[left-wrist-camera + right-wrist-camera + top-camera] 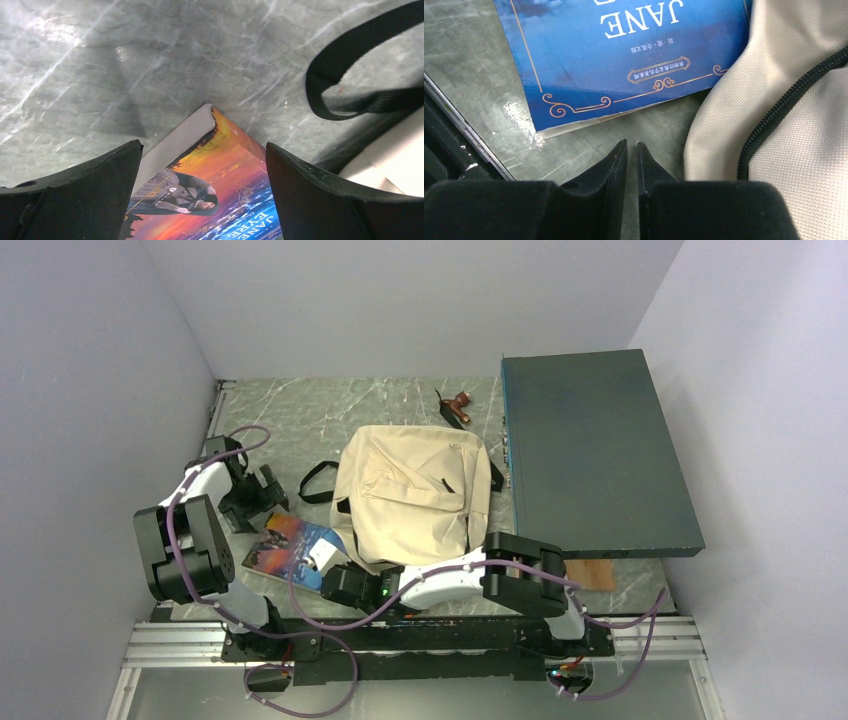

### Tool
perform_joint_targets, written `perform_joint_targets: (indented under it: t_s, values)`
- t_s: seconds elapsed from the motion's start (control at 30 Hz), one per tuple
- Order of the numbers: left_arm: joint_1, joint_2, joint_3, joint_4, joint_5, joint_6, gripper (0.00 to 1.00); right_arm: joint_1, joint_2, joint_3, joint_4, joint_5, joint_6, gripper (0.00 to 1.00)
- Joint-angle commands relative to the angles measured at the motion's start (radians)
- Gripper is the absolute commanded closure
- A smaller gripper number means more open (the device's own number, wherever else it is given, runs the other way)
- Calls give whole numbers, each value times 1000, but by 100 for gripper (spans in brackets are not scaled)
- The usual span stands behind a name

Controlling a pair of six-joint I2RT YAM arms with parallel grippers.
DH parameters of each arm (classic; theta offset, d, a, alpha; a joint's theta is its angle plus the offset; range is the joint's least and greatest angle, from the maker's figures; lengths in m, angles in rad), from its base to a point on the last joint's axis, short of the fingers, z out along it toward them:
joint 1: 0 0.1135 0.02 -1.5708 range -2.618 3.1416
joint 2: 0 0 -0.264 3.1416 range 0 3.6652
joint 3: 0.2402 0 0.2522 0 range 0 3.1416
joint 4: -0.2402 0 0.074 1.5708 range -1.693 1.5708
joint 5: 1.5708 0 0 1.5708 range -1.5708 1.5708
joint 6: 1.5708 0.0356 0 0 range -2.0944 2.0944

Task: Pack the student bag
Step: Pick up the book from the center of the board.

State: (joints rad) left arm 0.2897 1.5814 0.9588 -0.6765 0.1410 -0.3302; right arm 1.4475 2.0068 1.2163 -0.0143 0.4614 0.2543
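The beige canvas student bag lies flat mid-table, with a black strap looping out to its left. A book with an orange and blue "Jane Eyre" cover lies on the table left of the bag's near corner. My left gripper is open at the book's far corner; in the left wrist view the book lies between its spread fingers, untouched. My right gripper is shut and empty at the book's near right corner, beside the bag's edge. The book also shows in the right wrist view.
A big dark teal flat box stands right of the bag. A small brown object and a black strap end lie behind the bag. A wooden piece pokes out under the box. Walls close in left, back and right.
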Motion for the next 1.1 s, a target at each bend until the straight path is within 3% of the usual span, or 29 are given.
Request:
perform_joint_targets:
  t_s: [0.0,0.07,0.17,0.33,0.57,0.73,0.9,1.07]
  values:
    - [14,15,3,39,178,83,2,2,-70,-44,79,4,34,86]
    - [14,39,-12,49,267,78,4,0,-76,-49,90,3,24,85]
    - [14,30,-43,73,389,68,15,-3,-73,-51,116,-20,11,84]
    - [11,-61,-92,64,446,67,26,-13,-57,-38,137,-36,2,82]
    - [-34,-190,-153,57,519,57,28,-22,-75,-47,133,-48,11,81]
    - [-81,-271,-216,119,558,0,26,-18,-179,-52,22,-25,50,77]
    - [-80,-282,-194,103,541,10,23,-13,-285,-100,-8,-50,71,64]
    - [-81,-292,-205,109,546,6,23,-13,-275,-83,10,-80,69,54]
